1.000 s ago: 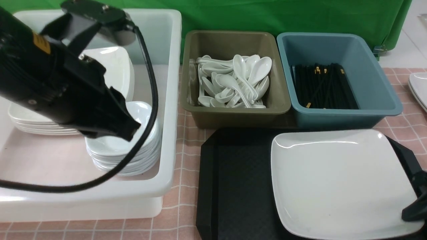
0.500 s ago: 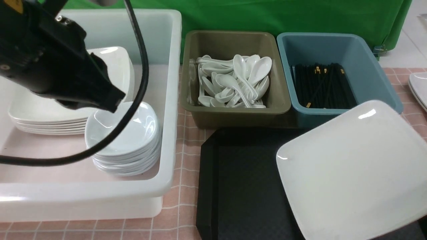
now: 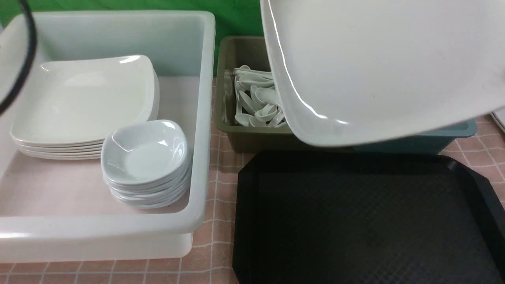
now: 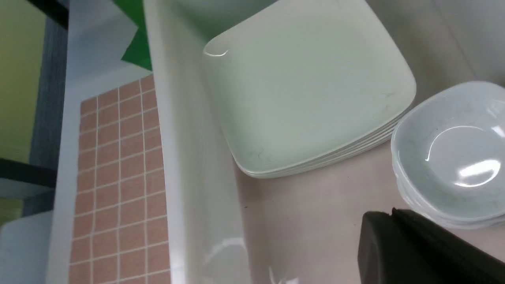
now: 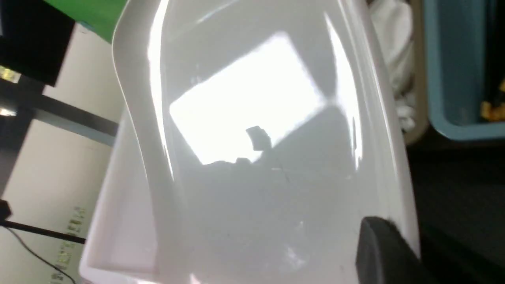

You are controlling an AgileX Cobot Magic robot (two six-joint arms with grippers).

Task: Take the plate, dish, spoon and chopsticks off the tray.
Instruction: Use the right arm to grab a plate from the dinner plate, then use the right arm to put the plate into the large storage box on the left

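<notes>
Plate [image 3: 375,67], glossy white, rounded-square, tilted aloft in grip of right end effector [image 5: 379,238]

1. In the front view the plate [image 3: 375,67] fills the upper right and runs off the top and right edges. I cannot see there what grips it.
2. It hides nearly all of the blue tub [image 3: 434,141] and the right part of the olive tub [image 3: 232,134], covering many of the spoons [image 3: 252,102].
3. The tray [image 3: 244,221] is cut off at the lower and right edges, and the white bin [image 3: 199,118] at the left.
4. At the upper left, only a loop of black cable [image 3: 28,65] shows.
5. Left wrist view: the left tool [image 4: 392,215] is cropped to its dark tip.
6. Right wrist view: glare blurs the plate. One finger [image 5: 380,252] of the right tool [image 5: 373,227] lies over the rim; the other I cannot see.
</notes>
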